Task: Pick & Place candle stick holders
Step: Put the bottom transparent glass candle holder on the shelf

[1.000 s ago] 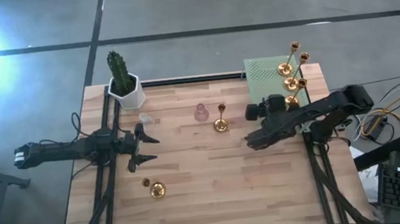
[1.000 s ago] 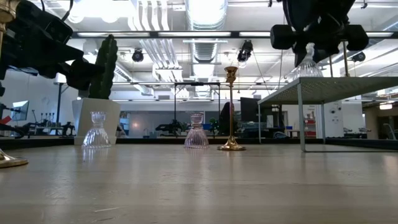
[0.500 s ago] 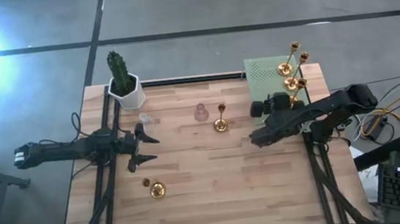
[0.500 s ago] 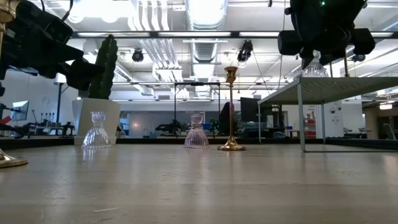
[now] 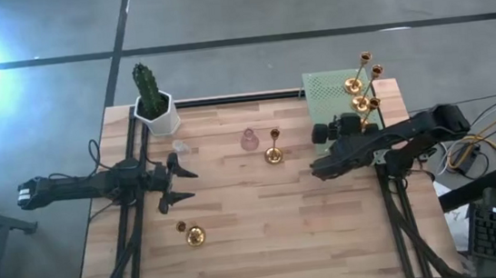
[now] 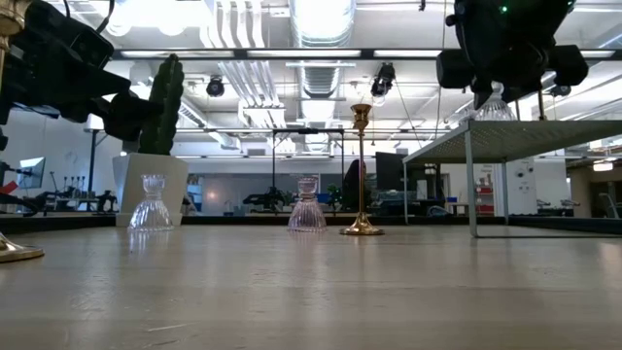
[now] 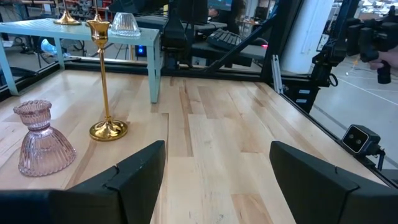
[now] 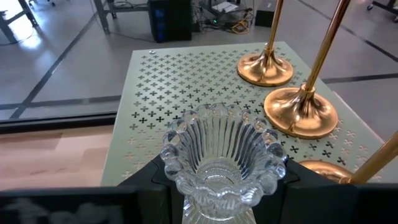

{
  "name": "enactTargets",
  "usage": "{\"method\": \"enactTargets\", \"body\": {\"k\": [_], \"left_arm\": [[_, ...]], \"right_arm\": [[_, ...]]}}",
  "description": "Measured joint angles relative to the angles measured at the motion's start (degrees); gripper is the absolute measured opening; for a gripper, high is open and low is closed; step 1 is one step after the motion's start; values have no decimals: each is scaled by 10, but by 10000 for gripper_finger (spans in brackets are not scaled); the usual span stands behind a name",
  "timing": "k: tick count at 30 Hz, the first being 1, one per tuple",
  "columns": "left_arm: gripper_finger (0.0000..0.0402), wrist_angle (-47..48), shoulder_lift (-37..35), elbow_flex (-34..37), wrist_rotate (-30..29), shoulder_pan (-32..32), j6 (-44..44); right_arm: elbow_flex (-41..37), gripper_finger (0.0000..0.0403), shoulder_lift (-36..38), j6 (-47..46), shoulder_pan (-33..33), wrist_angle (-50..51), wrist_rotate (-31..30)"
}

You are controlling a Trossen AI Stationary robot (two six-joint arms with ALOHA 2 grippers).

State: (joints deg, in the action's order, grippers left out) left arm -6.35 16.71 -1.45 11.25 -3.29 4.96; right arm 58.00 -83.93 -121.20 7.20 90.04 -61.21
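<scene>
Right pincer [image 8: 219, 186] pinching clear glass holder [image 8: 221, 158], left pincer [image 7: 214, 171] spread wide, empty

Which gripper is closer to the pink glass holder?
Left. The left gripper is open on the pot side of the pink glass holder; the right gripper, holding a clear glass holder, is farther, by the green rack.

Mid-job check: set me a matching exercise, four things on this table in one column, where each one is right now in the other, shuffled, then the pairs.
Things
1. clear glass holder
2. pink glass holder
3. cactus pot
4. left gripper

Places
A. far left corner of the table
B. on bare wood beside a tall gold holder
C. in the right gripper, above the green perforated shelf
D. open, above the table's left side

Pairs: 1-C, 2-B, 3-A, 4-D
</scene>
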Motion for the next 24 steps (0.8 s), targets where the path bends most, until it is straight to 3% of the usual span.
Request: {"method": "enactTargets", "body": {"k": [24], "left_arm": [[294, 0, 0, 0, 0, 0, 0]], "right_arm": [[-39, 119, 66, 26, -2, 0, 8]]}}
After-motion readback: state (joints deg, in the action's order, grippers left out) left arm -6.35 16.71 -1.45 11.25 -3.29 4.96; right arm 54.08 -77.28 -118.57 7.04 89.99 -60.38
